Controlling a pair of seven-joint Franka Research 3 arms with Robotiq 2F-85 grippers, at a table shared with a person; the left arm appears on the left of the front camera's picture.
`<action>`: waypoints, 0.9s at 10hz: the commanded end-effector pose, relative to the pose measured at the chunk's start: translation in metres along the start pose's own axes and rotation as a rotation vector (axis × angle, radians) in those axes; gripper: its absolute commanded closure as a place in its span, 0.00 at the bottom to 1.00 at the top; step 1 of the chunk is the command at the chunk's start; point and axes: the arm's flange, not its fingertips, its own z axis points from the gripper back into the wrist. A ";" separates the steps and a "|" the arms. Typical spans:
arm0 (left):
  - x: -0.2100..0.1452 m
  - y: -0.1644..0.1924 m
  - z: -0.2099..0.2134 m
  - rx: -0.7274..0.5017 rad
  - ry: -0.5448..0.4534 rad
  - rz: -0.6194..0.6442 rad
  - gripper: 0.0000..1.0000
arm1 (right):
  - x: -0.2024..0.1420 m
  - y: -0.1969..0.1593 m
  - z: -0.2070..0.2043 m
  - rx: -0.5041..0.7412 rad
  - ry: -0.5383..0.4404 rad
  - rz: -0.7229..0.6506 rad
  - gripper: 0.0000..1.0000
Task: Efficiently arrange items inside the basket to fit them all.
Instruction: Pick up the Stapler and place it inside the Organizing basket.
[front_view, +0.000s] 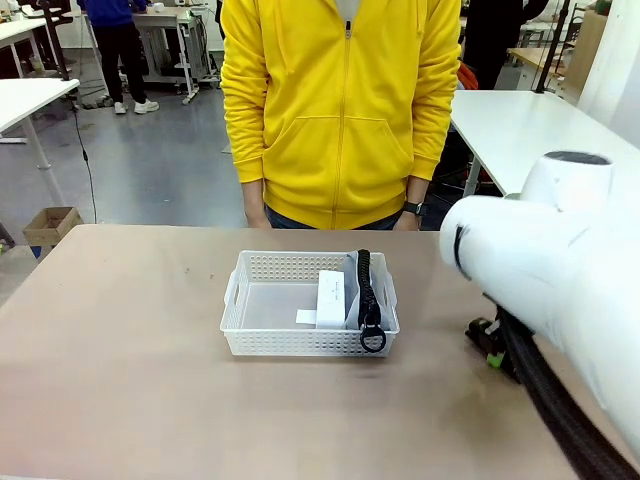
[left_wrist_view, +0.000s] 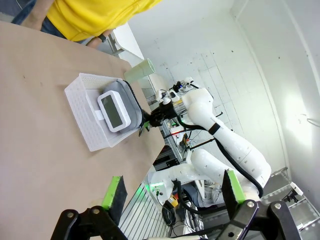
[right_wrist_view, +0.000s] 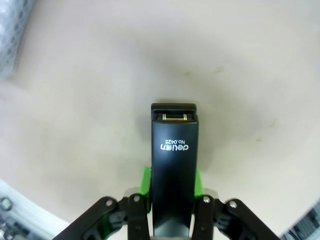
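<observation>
A shallow white basket with perforated sides sits at the middle of the tan worktop, straight in front of a person in a yellow hooded top who stands at the far edge with both arms hanging down. Two of the items are packed into the basket's end on the robot's right. A grey pencil pouch stands on its long edge against the end wall, with its black zipper uppermost and its ring hanging at the near rim. A small white box stands upright just beside the pouch and touches it.

The right arm comes down to the worktop well to the right of the basket. The right arm's jaws are narrowed onto a black stapler, green pads pressed against both its flanks, and its front end points away from the wrist. Whether the stapler rests on the surface or hangs just above it cannot be told.

A tall pale green cup stands on the worktop near the basket's far right corner, on the person's side and outside the basket.

The left arm's jaws are spread wide and hold nothing, their green-tipped fingers held above the worktop, well apart from the basket
</observation>
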 end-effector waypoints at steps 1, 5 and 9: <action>0.000 -0.004 -0.002 0.003 -0.015 0.006 0.00 | -0.040 0.007 0.075 0.033 -0.156 -0.112 1.00; 0.000 -0.004 -0.002 0.003 -0.015 0.006 0.00 | -0.029 -0.006 0.102 0.064 -0.205 -0.116 1.00; 0.000 -0.004 -0.002 0.003 -0.015 0.006 0.00 | -0.034 0.000 0.105 0.078 -0.205 -0.124 0.63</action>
